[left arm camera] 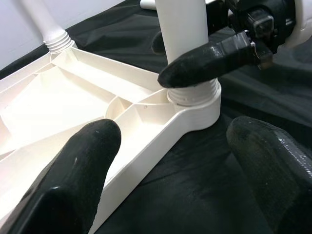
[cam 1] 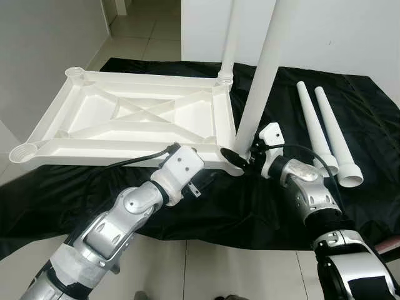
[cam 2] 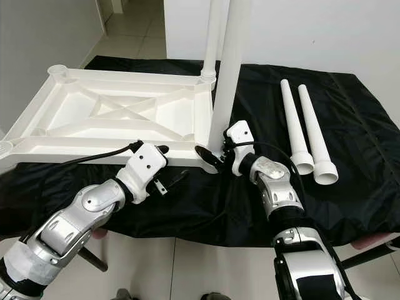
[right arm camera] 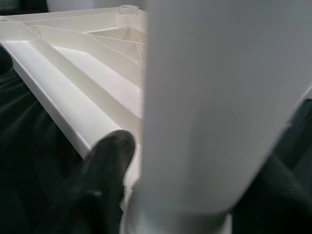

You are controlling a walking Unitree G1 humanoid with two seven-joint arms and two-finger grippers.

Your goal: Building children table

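The white plastic table top [cam 1: 144,115] lies upside down on a black cloth [cam 1: 237,212]. One white leg [cam 1: 230,37] stands in its far right corner socket. A second leg [cam 1: 262,75] stands in the near right corner socket [left arm camera: 195,105]. My right gripper [cam 1: 244,154] is shut on this leg just above its threaded base, one black finger [left arm camera: 209,58] lying across its front. My left gripper [left arm camera: 170,165] is open just in front of that corner, with one finger [left arm camera: 78,170] over the table top's near rim and the other [left arm camera: 268,161] over the cloth.
Two loose white legs [cam 1: 315,125] [cam 1: 337,134] lie side by side on the cloth to the right. A tiled floor [cam 1: 219,269] lies in front of the cloth, and white walls [cam 1: 325,31] rise behind it.
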